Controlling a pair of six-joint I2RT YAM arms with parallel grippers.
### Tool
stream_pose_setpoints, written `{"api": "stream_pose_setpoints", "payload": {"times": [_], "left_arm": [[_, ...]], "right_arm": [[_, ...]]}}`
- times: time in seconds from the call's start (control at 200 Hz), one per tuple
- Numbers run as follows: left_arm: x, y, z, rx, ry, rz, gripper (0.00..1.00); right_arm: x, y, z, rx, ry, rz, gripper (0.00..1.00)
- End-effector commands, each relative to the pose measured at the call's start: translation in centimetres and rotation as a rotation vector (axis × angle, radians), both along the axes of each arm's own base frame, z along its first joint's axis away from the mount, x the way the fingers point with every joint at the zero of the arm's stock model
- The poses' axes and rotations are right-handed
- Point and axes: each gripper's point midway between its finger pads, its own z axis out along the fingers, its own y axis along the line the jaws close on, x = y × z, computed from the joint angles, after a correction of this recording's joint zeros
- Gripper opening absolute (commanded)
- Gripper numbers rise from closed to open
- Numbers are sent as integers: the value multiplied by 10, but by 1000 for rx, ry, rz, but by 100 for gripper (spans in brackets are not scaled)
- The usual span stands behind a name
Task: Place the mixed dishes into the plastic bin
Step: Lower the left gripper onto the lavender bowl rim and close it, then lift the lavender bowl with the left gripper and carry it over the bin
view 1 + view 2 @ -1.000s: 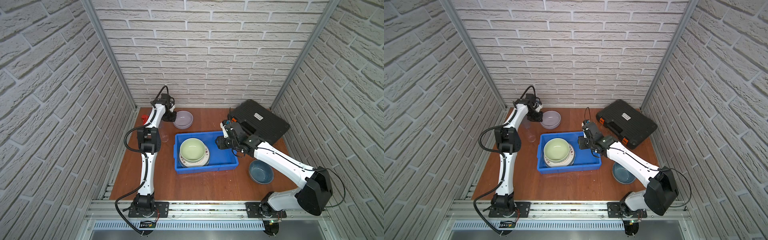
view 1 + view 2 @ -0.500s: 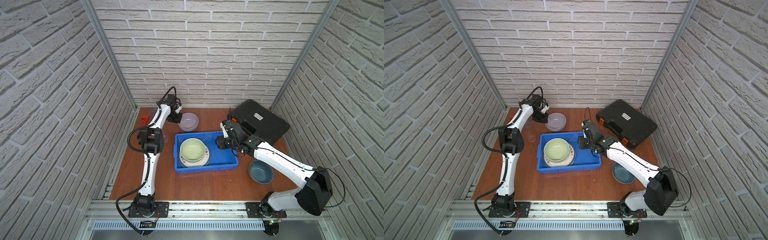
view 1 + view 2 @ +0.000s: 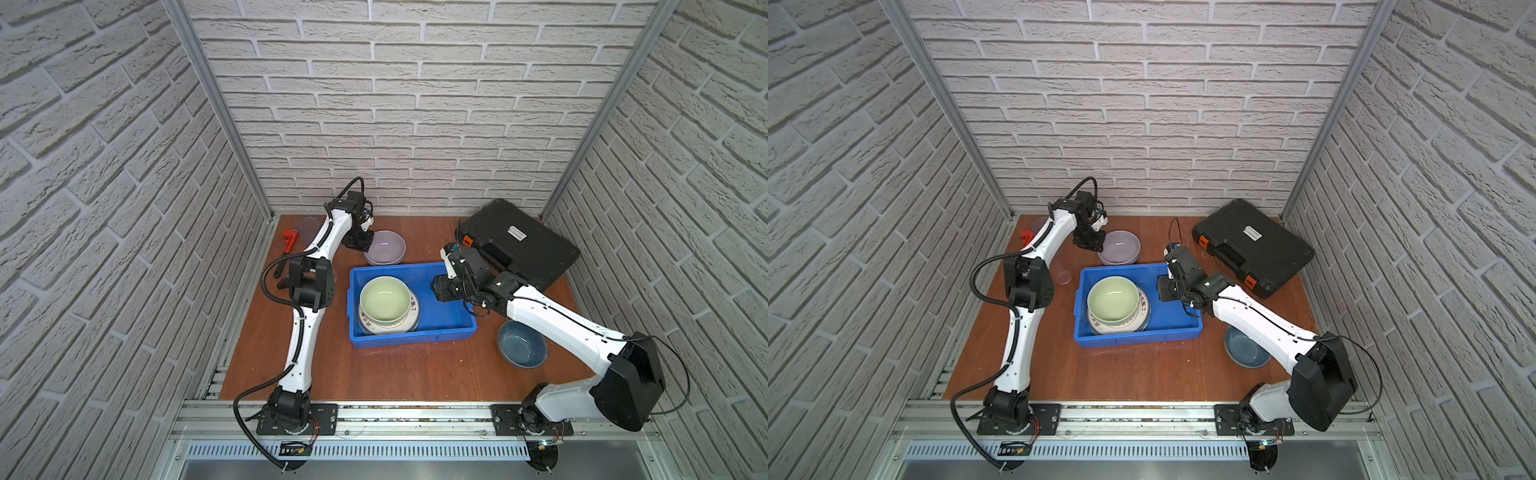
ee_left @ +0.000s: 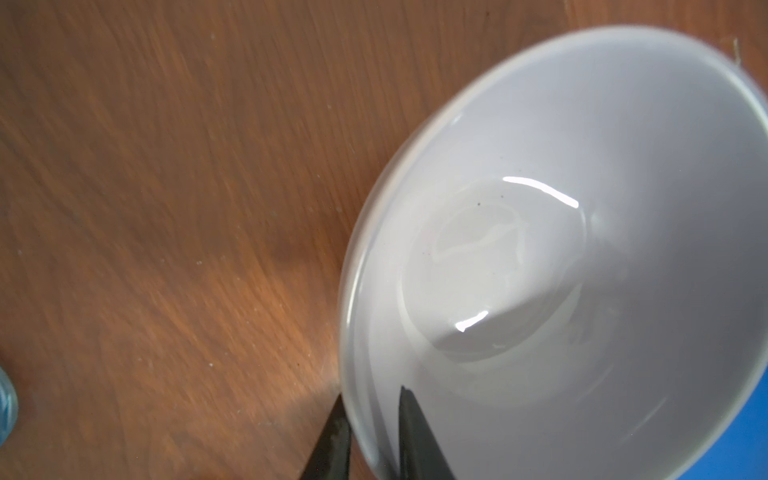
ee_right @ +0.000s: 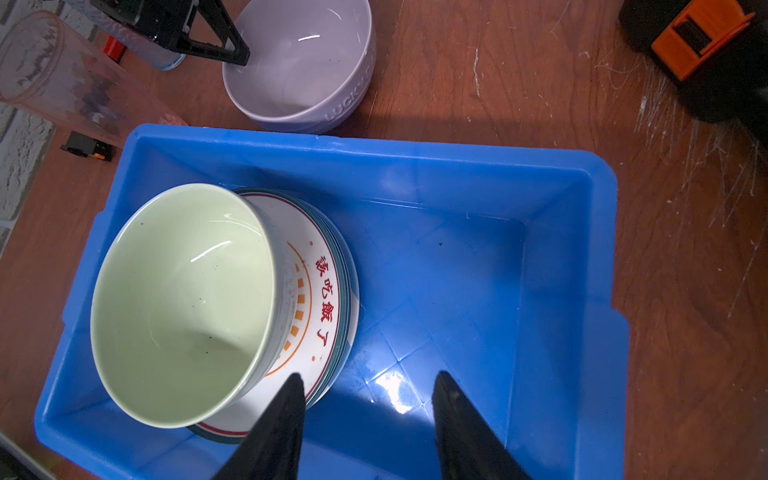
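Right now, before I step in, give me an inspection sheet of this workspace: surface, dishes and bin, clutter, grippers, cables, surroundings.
Surface: wooden tabletop, scratched near black tool case.
Job's things: pale green bowl on stacked plates inside blue bin; lilac bowl behind bin, blue-grey bowl to its right, far-corner tumbler and second tumbler left, all outside.
Clutter: red pipe wrench, black tool case.
Grippers: left gripper straddles lilac bowl's rim, clamping unclear; right gripper open, over bin's bare floor.
Cables: black hose loops beside left arm; thin cable arcs off right arm.
Surroundings: brick-pattern walls; metal rail in front.

Pale green bowl (image 3: 385, 300) sits on stacked plates (image 5: 324, 299) inside blue bin (image 3: 415, 336).
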Motion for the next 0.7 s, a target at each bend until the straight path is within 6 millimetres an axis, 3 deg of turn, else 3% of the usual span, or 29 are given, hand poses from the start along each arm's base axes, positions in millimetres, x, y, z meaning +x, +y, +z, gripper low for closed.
{"api": "stream_pose_setpoints", "payload": {"times": [0.0, 0.115, 0.225, 0.695], "left_arm": [[-15, -9, 22, -21, 14, 26, 32], [-14, -13, 23, -31, 18, 73, 41], [-14, -14, 19, -21, 25, 105, 42], [-6, -12, -7, -3, 56, 197, 32]], "right_arm": [[2, 1, 10, 29, -40, -10, 52], [2, 1, 10, 33, -39, -11, 52], [1, 1, 10, 32, -37, -11, 52], [-2, -3, 13, 33, -46, -17, 52]]}}
